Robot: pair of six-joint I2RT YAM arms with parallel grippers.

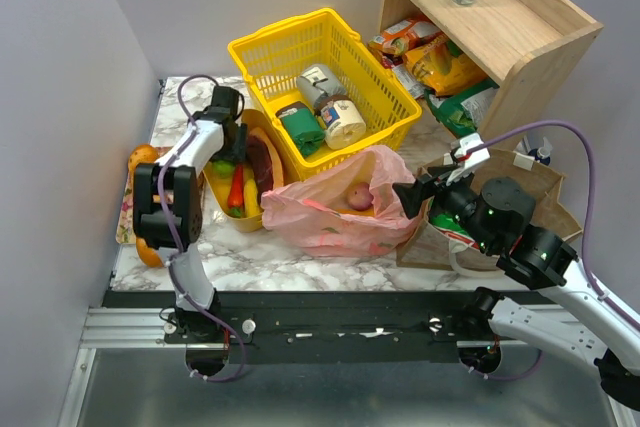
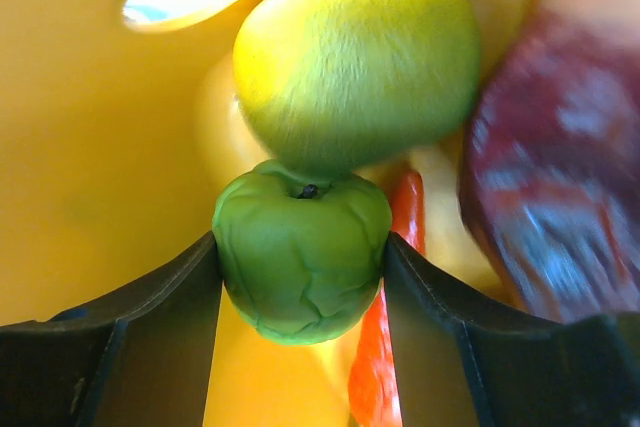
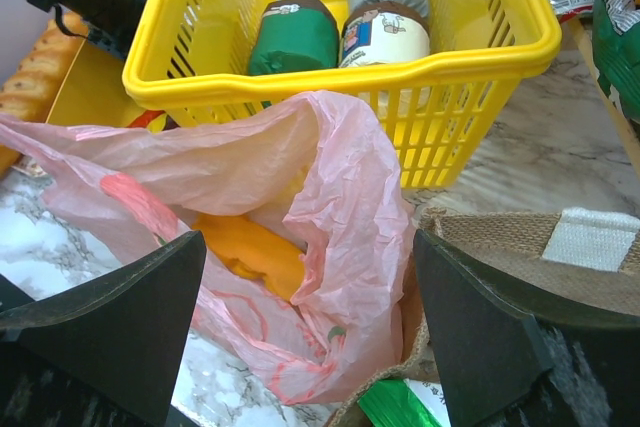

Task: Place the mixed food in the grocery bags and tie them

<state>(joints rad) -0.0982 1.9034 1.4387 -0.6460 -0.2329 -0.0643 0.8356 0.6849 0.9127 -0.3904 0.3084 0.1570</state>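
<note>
At the tabletop's [image 1: 250, 259] left edge, left fingers [image 2: 150, 347] clamp a green toy fruit [image 2: 300, 252], probably light and slick, mid-girth; right fingers [image 3: 110, 317] apart.

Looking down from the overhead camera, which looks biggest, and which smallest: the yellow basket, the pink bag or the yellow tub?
1. yellow basket, looks largest
2. pink bag, crumpled, so its outline is loose
3. yellow tub, looks clearly smallest, though partly covered

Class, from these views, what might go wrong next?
The left gripper pinches the round green toy fruit only at its sides; it may slip when lifted.
The pink bag lies crumpled, unheld, lower than the open right gripper, so a dropped fruit might miss.
</note>
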